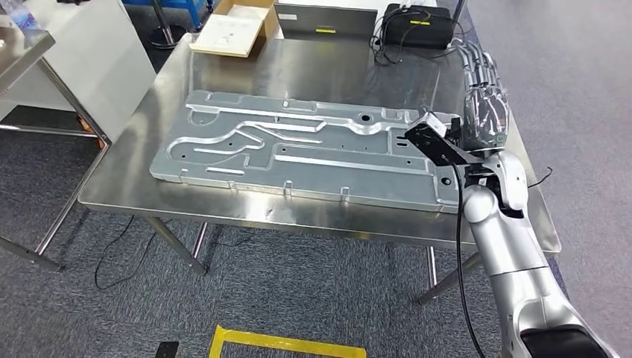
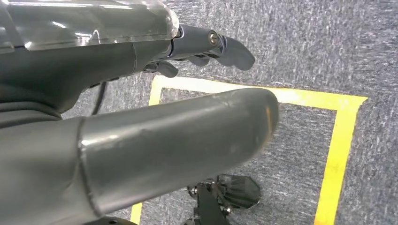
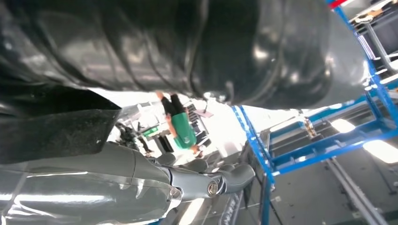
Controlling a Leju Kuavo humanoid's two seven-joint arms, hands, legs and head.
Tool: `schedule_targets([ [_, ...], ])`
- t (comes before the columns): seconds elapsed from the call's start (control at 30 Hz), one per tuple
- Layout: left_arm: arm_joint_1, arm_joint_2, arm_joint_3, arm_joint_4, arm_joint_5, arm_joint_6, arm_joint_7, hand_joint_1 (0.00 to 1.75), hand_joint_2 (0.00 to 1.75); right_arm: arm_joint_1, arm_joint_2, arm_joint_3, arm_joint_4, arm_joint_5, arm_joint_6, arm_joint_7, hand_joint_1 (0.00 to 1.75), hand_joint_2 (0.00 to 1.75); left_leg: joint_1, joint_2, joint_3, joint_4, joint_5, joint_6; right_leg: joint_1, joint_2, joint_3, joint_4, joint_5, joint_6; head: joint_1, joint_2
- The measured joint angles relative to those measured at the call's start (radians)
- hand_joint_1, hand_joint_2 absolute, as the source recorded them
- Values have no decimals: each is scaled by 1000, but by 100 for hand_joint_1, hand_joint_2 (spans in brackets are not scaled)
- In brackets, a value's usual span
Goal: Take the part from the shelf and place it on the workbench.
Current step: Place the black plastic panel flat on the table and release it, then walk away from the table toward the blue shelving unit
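**Layout around the workbench**

Part (image 1: 298, 153) lies flat on workbench (image 1: 313, 216), spanning most of its width, nearer front edge than back. Behind part, at bench's back-left corner: cardboard box (image 1: 235, 26). Back centre: flat panel (image 1: 328, 19), w/ black case (image 1: 421, 26) just right of it; cables trail from case onto bench top. Right hand (image 1: 484, 112) is over bench's right end, at part's right end; contact w/ part can't be told. Left of bench: another table (image 1: 22, 52). Floor tape outline (image 1: 283, 344) lies before bench's front edge.
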Motion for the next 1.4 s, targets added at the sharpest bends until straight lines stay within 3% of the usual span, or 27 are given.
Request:
schedule_targets([
  [0.07, 0, 0, 0, 0, 1, 0, 0, 0, 0, -3, 0, 1, 0, -1, -1, 0, 0, 0, 0, -1, -6, 5, -6, -10, -5, -1, -3, -5, 8, -13, 0, 0],
  [0.1, -1, 0, 0, 0, 1, 1, 0, 0, 0, -5, 1, 2, 0, -1, -3, 0, 0, 0, 1, -1, -15, 28, -25, -15, -8, -3, -4, -9, 13, -20, 0, 0],
  [0.2, -1, 1, 0, 0, 2, 2, 0, 0, 0, -7, 4, 2, 4, -3, -10, 0, 0, 0, 5, 0, -85, 200, -126, -25, -7, -6, -12, -12, 22, -33, 0, 0],
  [0.23, -1, 1, 0, 0, 2, 2, 0, 0, 44, -7, 4, 2, 6, -4, -12, 0, 0, 0, 5, 0, -105, 254, -147, -27, -6, -6, -16, -11, 24, -33, 0, 0],
  [0.27, 0, 1, 0, 0, 3, 2, 0, 0, 87, -6, 5, 2, 8, -4, -13, 0, 0, 0, 5, 0, -111, 277, -149, -27, -5, -6, -19, -10, 26, -33, 0, 0],
  [0.3, 0, 1, 0, 0, 3, 2, 0, 0, 131, -6, 5, 2, 10, -5, -15, 0, 0, 0, 5, 0, -97, 260, -133, -26, -5, -6, -21, -8, 27, -33, 0, 0],
  [0.33, -1, 1, 0, 0, 3, 2, -1, 0, 175, -6, 5, 2, 12, -5, -16, 0, 0, 0, 5, 0, -65, 207, -103, -23, -4, -6, -23, -6, 28, -32, 0, 0],
  [0.4, -2, 3, 0, 0, 4, 2, -2, 0, 175, -8, 5, 2, 13, -6, -18, 0, 0, 0, 3, -1, 9, 70, -52, -16, -3, -5, -25, -2, 29, -28, 0, 0],
  [0.47, -5, 4, 0, 0, 4, 2, -4, 0, 175, -10, 5, 1, 14, -7, -20, 0, 0, 0, 0, -1, 39, 3, -39, -9, 0, -5, -32, 0, 34, -18, 0, 0],
  [0.53, -5, 4, 0, 0, 6, 1, -7, 0, 175, -10, 5, 0, 15, -9, -22, -1, 0, 0, -2, -1, 37, -3, -34, 0, 1, -4, -37, -3, 41, -5, 0, 0],
  [0.6, -5, 3, 0, 0, 9, -1, -9, 0, 175, -10, 5, -4, 16, -12, -23, -4, 0, 0, 2, 1, 36, -13, -22, 14, -1, -3, -44, 13, 26, 6, 0, 0],
  [0.63, -6, 3, 1, 0, 10, -1, -11, 0, 175, -9, 4, -6, 16, -14, -24, -5, 0, 0, 4, 2, 34, -18, -17, 20, -3, -2, -58, 46, 1, 10, 0, 0],
  [0.73, -7, 3, 3, 0, 12, -3, -14, 0, 175, 2, 3, -10, 18, -16, -29, -8, 0, 0, 3, 5, 24, -19, -8, 28, -6, -2, -128, 218, -93, 21, 0, 0],
  [0.77, -7, 3, 3, 0, 12, -5, -15, 0, 175, 7, 3, -10, 19, -14, -30, -9, 0, 0, 3, 5, 20, -18, -7, 28, -6, -2, -138, 251, -101, 23, 0, 0],
  [0.8, -7, 3, 4, 0, 12, -8, -15, 0, 175, 11, 3, -11, 21, -11, -30, -9, 0, 0, 3, 5, 17, -16, -5, 28, -8, -2, -132, 249, -91, 24, 0, 0],
  [0.9, -8, 0, 4, 0, 11, -13, -16, 0, 175, 5, 2, -11, 25, -1, -31, -8, 0, 0, 1, 5, 11, -6, -5, 22, -9, -2, -35, 84, -15, 18, 0, 0],
  [0.97, -10, -2, 4, 0, 9, -13, -16, 0, 175, 1, 1, -12, 26, 1, -32, -8, 0, 0, -1, 4, 5, -2, -3, 12, -4, -1, 2, 8, 1, 9, 0, 0],
  [1.07, -9, -3, 4, 0, 6, -11, -15, 0, 175, 3, -4, -15, 27, 1, -33, -8, 0, 0, -1, 4, -2, -1, 0, -6, -3, -1, -2, -5, 6, -8, 0, 0],
  [1.1, -8, -3, 4, 0, 6, -10, -14, 0, 175, 4, -5, -16, 27, 1, -33, -8, 0, 0, -1, 4, -7, 10, -10, -11, -5, -2, -2, -9, 10, -16, 0, 0],
  [1.13, -6, -3, 4, 0, 5, -9, -12, 0, 175, 5, -7, -17, 26, 1, -33, -8, 0, 0, 0, 3, -19, 37, -33, -15, -8, -3, -3, -13, 15, -23, 0, 0],
  [1.2, -3, -3, 4, 0, 5, -8, -8, 0, 175, 10, -10, -18, 26, 6, -35, -7, 0, 0, 3, 3, -62, 147, -102, -21, -9, -4, -8, -16, 22, -32, 0, 0],
  [1.23, 0, -3, 4, 0, 5, -8, -6, 0, 175, 14, -10, -18, 26, 11, -36, -6, 0, 0, 4, 3, -86, 208, -132, -24, -8, -4, -12, -15, 24, -34, 0, 0],
  [1.3, 4, -3, 4, 0, 5, -8, -5, 0, 175, 19, -11, -19, 26, 18, -38, -4, 0, 0, 5, 3, -114, 280, -161, -26, -7, -4, -16, -14, 26, -35, 0, 0],
  [1.4, 5, -3, 4, 0, 5, -8, -4, 0, 175, 22, -11, -19, 26, 21, -38, -3, 0, 0, 5, 3, -115, 289, -160, -26, -7, -4, -18, -13, 26, -34, 0, 0],
])
